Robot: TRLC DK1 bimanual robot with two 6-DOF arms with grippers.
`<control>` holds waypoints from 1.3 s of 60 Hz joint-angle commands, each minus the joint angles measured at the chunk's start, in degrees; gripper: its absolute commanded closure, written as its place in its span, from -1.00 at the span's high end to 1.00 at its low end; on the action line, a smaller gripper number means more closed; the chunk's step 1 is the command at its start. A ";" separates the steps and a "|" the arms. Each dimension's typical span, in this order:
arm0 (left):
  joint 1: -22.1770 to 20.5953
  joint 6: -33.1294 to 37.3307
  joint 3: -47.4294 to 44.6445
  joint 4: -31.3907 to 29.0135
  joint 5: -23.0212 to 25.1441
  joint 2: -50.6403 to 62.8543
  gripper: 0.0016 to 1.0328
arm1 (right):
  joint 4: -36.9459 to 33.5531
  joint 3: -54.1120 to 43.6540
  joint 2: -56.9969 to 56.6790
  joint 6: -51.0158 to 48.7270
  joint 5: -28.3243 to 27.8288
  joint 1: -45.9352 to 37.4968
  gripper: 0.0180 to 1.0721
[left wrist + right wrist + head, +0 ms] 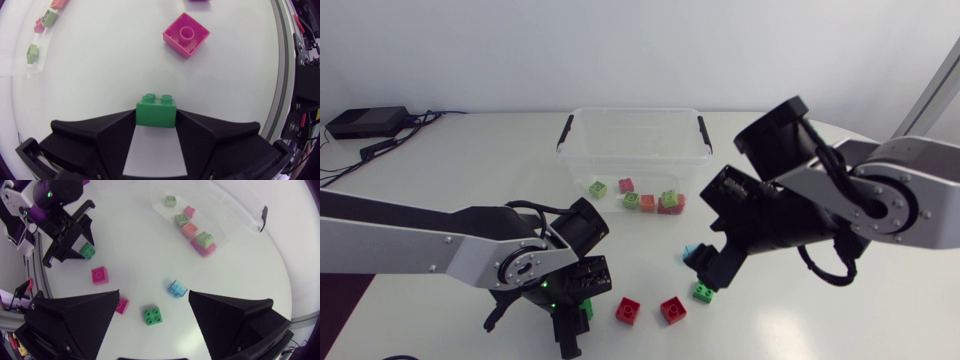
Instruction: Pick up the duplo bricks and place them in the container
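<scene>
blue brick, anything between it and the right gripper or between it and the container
Nothing visible. The blue brick lies just ahead of the open right gripper, and only bare table separates it from the container. A green brick sits close by, away from the container.

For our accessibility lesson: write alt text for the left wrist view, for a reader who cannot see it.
The left gripper is shut on a green duplo brick, one finger on each side. A reddish-pink brick lies on the white table ahead of it.
</scene>
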 commanded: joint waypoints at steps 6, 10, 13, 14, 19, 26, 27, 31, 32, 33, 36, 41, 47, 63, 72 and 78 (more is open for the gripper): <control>0.33 -1.83 0.77 0.57 0.27 -1.56 -0.58 | -0.02 -6.00 2.55 -4.63 -0.37 0.20 0.90; 1.21 -2.45 0.86 0.48 0.27 -6.13 -0.58 | 2.00 -7.67 5.18 -7.00 -0.63 -0.42 0.90; 1.74 -2.98 1.12 0.48 0.27 -8.59 -0.58 | 3.40 -8.37 6.06 -7.79 -0.63 -0.51 0.89; 2.00 -3.33 1.30 0.48 0.27 -9.47 -0.58 | 3.67 -8.46 6.50 -8.23 -0.63 -0.68 0.89; 3.58 -4.21 2.79 0.48 0.27 -13.87 -0.58 | 4.72 -8.37 8.61 -10.08 -0.72 -1.30 0.89; 5.78 -6.14 5.69 0.48 0.27 -17.12 -0.58 | 6.57 -8.46 11.77 -11.13 -0.72 -1.47 0.84; 6.48 -7.02 6.57 0.65 0.27 -17.56 -0.58 | 6.83 -8.55 12.21 -11.31 -0.63 -1.47 0.84; 8.07 -9.22 8.59 2.06 0.27 -17.82 -0.58 | 7.89 -8.64 14.68 -11.75 -0.46 -1.47 0.81; 8.24 -9.39 8.77 2.32 0.27 -17.82 -0.58 | 8.24 -8.64 15.03 -11.84 -0.46 -1.47 0.79; 8.94 -10.27 9.39 3.11 0.27 -17.82 -0.58 | 8.50 -8.72 15.20 -11.93 -0.37 -1.65 0.78; 9.12 -10.71 10.00 3.55 0.27 -17.82 -0.58 | 9.03 -8.81 15.99 -12.36 -0.46 -2.00 0.78; 10.88 -14.75 12.11 7.16 0.27 -17.65 -0.58 | 9.82 -9.25 17.40 -13.33 -0.37 -2.79 0.70; 12.55 -18.09 14.31 10.41 0.27 -16.68 -0.58 | 10.79 -10.04 18.28 -13.95 -0.28 -3.32 0.47; 15.36 -26.71 22.92 17.88 -1.49 -5.43 -0.57 | 12.37 -10.92 15.99 -14.39 1.39 -4.55 -0.56; 15.36 -28.73 27.58 19.90 -3.60 1.07 -0.57 | 7.01 -8.64 10.37 -14.30 1.30 -5.52 -0.56; 15.71 -29.43 31.01 21.83 -6.15 5.91 -0.41 | 3.67 -6.26 6.59 -14.03 1.30 -5.61 -0.56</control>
